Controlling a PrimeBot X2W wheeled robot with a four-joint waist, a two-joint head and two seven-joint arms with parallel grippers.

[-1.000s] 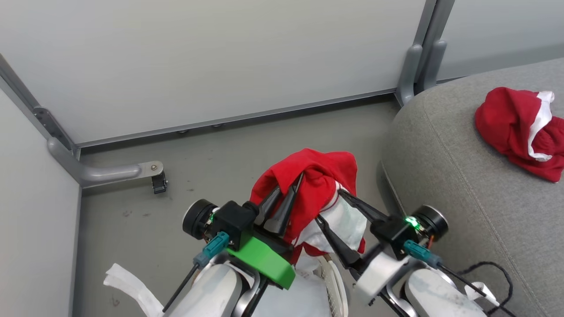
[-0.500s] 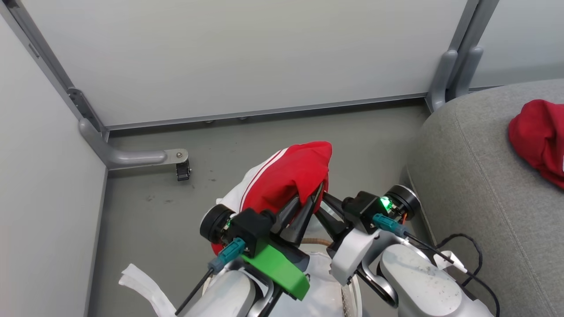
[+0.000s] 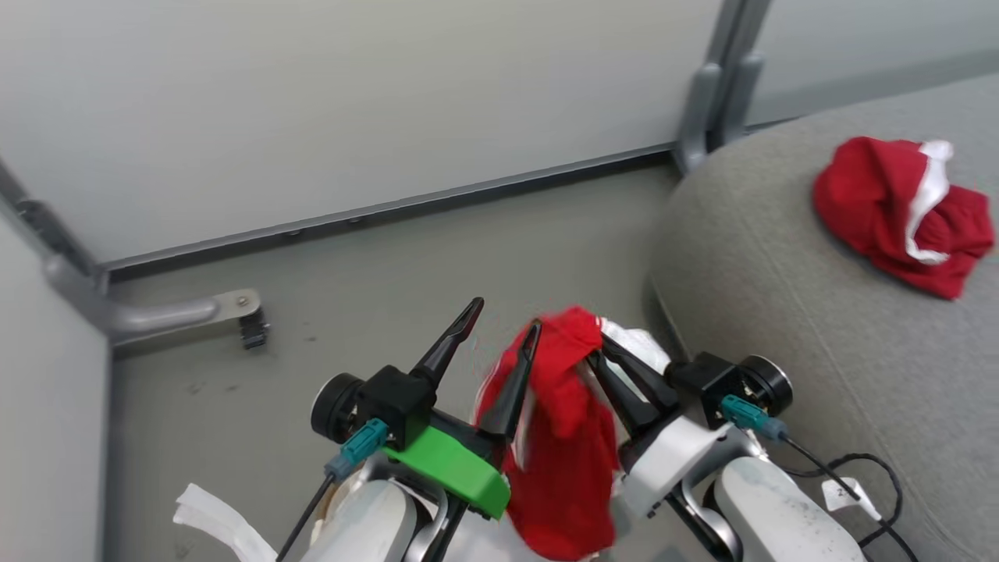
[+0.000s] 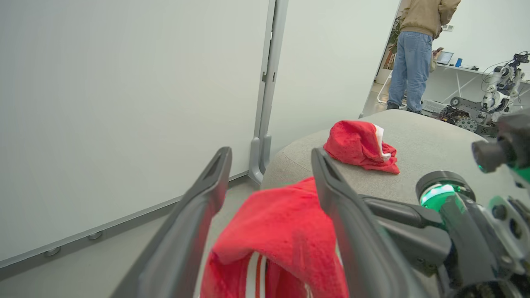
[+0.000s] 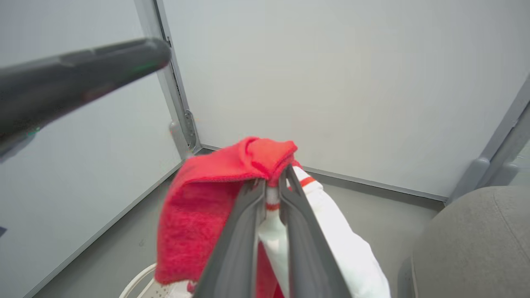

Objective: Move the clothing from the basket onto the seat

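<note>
A red garment with white stripe trim (image 3: 563, 437) hangs between my two grippers above the floor. My right gripper (image 3: 599, 353) is shut on its top fold; in the right wrist view the fingertips (image 5: 271, 182) pinch red and white fabric (image 5: 207, 215). My left gripper (image 3: 501, 320) stands open beside it, and the cloth (image 4: 281, 231) sags between and below its spread fingers (image 4: 271, 155). A second red and white garment (image 3: 890, 207) lies crumpled on the grey seat (image 3: 780, 273) at the right. The basket is hidden under my arms.
Pale partition walls (image 3: 312, 117) with a metal foot and caster (image 3: 254, 332) close off the far and left sides. A black cable (image 3: 874, 468) lies against the seat's near edge. A white cloth strip (image 3: 211, 511) trails at lower left. A person (image 4: 414, 54) stands far off.
My left gripper has opened and let go of the garment. The right gripper has shut on it, and the cloth now hangs lower. The head camera has swung, shifting the whole picture.
</note>
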